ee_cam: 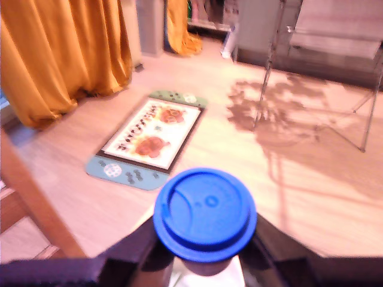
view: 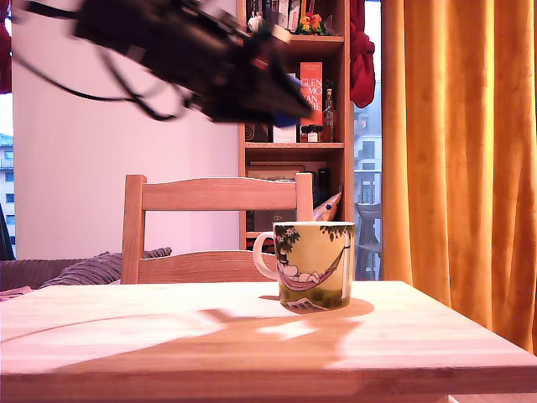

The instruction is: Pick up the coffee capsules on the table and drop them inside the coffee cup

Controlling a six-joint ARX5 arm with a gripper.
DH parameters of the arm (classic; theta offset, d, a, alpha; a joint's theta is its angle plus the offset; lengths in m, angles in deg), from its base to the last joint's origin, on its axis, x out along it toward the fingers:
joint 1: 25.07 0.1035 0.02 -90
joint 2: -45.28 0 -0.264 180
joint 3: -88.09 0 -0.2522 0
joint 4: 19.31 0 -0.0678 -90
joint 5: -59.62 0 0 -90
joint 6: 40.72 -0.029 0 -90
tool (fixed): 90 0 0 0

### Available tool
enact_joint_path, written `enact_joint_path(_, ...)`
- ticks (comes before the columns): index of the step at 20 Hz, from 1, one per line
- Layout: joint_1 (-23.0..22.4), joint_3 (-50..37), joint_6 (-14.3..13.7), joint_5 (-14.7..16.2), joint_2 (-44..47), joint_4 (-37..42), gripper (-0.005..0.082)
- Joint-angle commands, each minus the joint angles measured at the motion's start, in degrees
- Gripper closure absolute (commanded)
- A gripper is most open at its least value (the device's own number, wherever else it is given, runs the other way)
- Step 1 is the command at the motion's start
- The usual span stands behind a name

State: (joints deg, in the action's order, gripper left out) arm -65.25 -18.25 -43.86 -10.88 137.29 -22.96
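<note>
One bright blue capsule (ee_cam: 205, 214) fills the near wrist view, clamped between the jaws of the gripper (ee_cam: 203, 263); its round rimmed face shows a faint moulded ring and a small dot. Below it lie a wooden floor and a patterned mat (ee_cam: 149, 140). In the exterior view, the blurred arm (view: 193, 50) hangs high above the pale wooden counter (view: 168, 336). The yellow-green mug (view: 315, 264), printed with a hammock and trees, stands upright on it, white handle toward that view's left. A chair (view: 214, 227) stands behind.

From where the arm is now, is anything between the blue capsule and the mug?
Nothing visible. The hand holds the blue capsule high in the air, and the mug stands alone on the table, mouth open.
</note>
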Motion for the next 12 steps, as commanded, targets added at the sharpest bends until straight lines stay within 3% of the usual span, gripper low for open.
enact_joint_path(1, -0.4, 2.4, 0.1, 0.2, 3.2, -1.6, 0.0710)
enact_joint_path(12, -0.7, 5.1, 0.1, 0.1, 10.9, -7.3, 0.0710)
